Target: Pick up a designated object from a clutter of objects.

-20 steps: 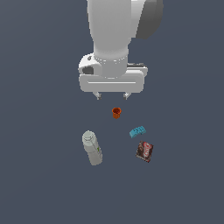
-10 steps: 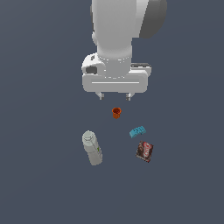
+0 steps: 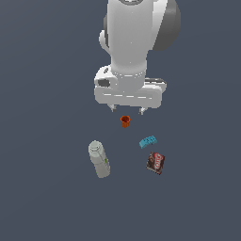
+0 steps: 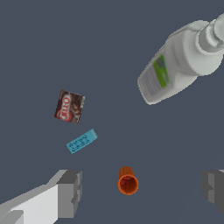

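Claw [image 3: 127,112] status: fingers spread wide, nothing between them. In the wrist view the two fingertips [image 4: 70,192] stand well apart, with the orange-red cup [image 4: 127,181] showing in the gap beneath them. In the exterior view the claw hangs above the desk [image 3: 47,197], clear of every item, and only the fingertip ends project below the white hand body.

Arm pose: the wrist points straight down, and the hand body sits level across the exterior view. The upper links rise out of frame above it.

Layout outward from the claw:
- Orange-red cup [image 3: 124,121]: nearest item, almost directly under the claw, upright with its mouth open upward.
- Teal studded brick [image 3: 148,141]: the designated object. It lies near the cup, offset from the claw toward the exterior view's right, flat on the desk with studs facing up. It is not under the fingers.
- Dark red-black flat box [image 3: 156,162]: just beyond the brick, close to it but apart.
- Pale grey-green bottle [image 3: 99,159]: standing upright, well apart from the brick, on the opposite side of the cup.

Task progress: no grasp made; the brick [image 4: 82,141] rests untouched. Judged remaining: shift the claw sideways off the cup and over the brick, align the fingers across its narrow width, descend, close, lift. The neighbouring box and the cup are the likely collision risks.
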You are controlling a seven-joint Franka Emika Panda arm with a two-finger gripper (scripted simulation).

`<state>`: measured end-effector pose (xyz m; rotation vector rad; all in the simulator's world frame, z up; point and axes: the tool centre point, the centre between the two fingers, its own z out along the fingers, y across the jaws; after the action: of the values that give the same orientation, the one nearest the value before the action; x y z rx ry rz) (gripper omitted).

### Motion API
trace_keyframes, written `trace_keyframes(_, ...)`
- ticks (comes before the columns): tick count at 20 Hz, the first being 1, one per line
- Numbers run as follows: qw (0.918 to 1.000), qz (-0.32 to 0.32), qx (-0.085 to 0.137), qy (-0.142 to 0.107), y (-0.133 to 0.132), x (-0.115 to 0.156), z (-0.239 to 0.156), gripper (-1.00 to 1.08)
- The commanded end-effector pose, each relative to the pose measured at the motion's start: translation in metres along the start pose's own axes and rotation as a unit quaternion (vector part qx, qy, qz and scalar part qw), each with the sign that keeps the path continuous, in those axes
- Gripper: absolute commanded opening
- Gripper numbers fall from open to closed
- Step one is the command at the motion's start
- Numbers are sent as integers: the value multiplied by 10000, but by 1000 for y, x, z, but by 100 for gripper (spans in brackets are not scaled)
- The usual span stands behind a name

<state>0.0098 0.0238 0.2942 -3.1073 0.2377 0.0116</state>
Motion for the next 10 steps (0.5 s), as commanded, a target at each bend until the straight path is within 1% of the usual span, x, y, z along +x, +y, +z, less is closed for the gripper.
trace_keyframes(1,9998,201,-8,0,-5,1,9,100)
trace_keyframes(5,9982,593,-23,4,-15,2,26,100)
trace_keyframes(10,9939,1100,-41,12,-27,2,49,100)
